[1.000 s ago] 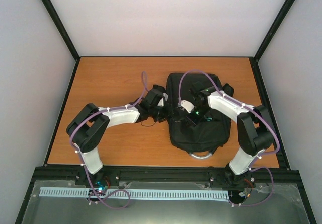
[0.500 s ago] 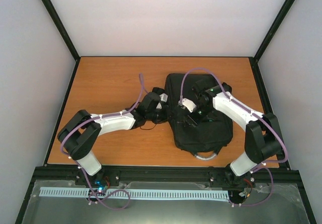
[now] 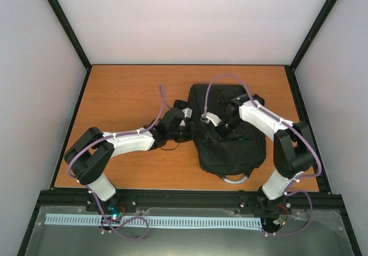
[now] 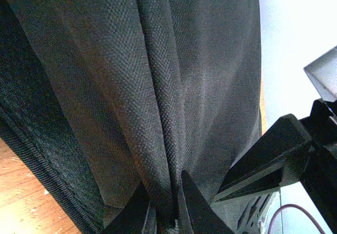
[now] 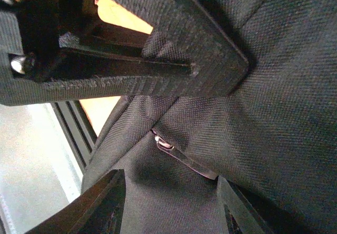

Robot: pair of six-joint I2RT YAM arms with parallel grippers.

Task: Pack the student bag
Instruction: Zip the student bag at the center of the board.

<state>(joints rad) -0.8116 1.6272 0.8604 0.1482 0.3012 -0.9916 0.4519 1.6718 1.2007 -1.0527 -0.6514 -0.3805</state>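
Left wrist view: the left gripper is clamped on a ridge of the student bag, which lies beneath both tools; right wrist view: right gripper gapes, a zip pull just ahead; soft, floppy cloth, probably best pinched at folds or that pull.

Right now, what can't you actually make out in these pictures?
Student bag contents: all views, black fabric covers them.
Left fingers and right fingers: top view, too small and dark against the bag.
Zip pull: right wrist view, its track lost in fabric folds.
Bag's outline: left wrist view, cut off by the frame edges.
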